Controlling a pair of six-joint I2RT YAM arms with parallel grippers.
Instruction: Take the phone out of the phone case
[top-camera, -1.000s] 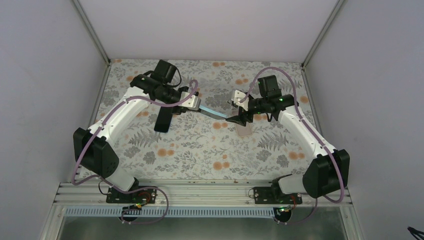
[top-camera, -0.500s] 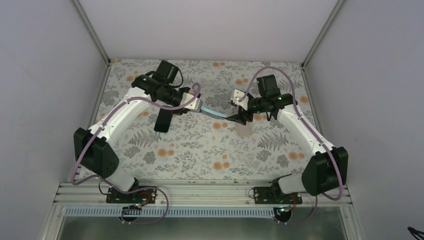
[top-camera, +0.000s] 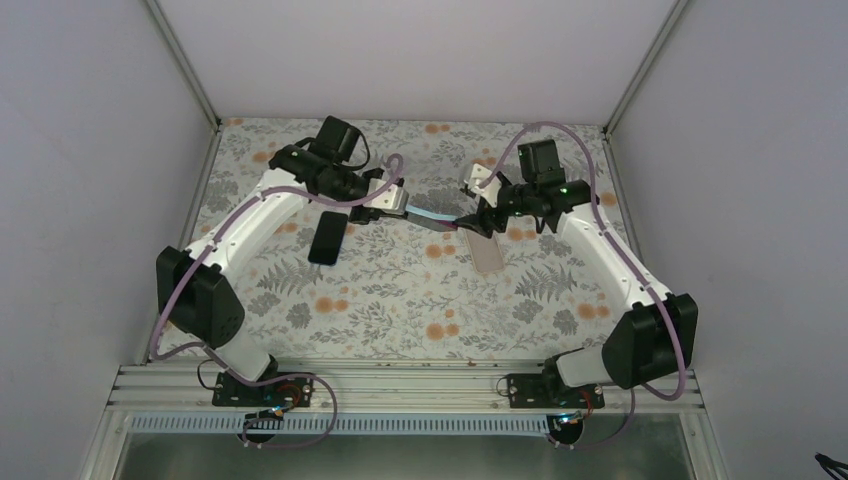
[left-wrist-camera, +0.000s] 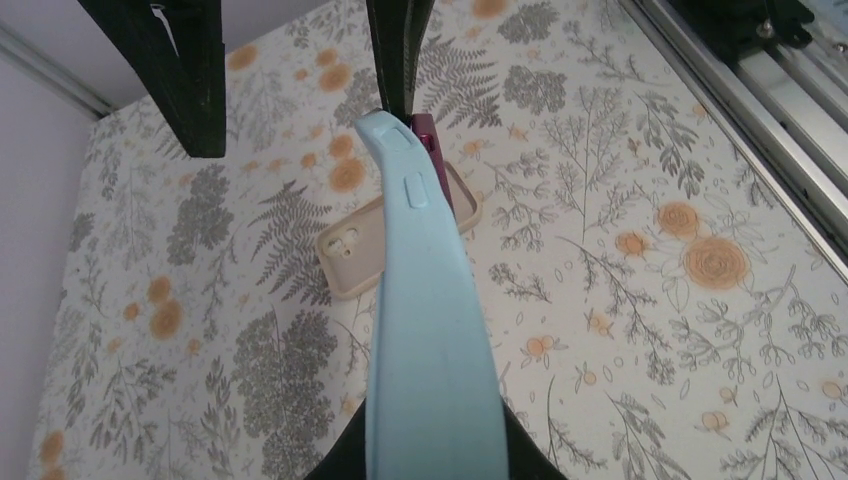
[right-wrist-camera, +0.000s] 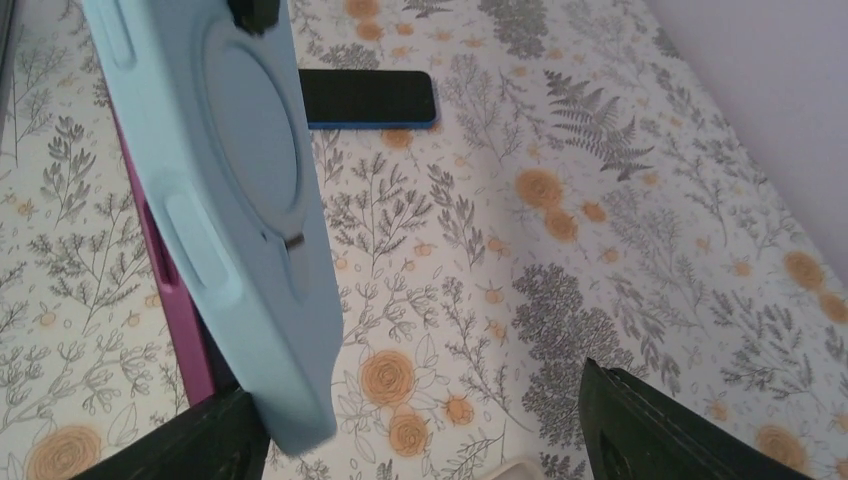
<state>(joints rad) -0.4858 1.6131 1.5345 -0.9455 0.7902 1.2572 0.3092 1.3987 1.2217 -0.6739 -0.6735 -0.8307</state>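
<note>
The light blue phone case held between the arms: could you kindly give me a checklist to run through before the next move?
1. Left end effector shut on the light blue case: ok.
2. Case held clear of the table: ok.
3. Magenta phone edge showing out of the case: ok.
4. Right end effector gripping the phone: not ok, jaws open, one finger beside the case.
5. Phone fully out: not ok.
6. Left grip firm enough for a pull: cannot tell.
</note>
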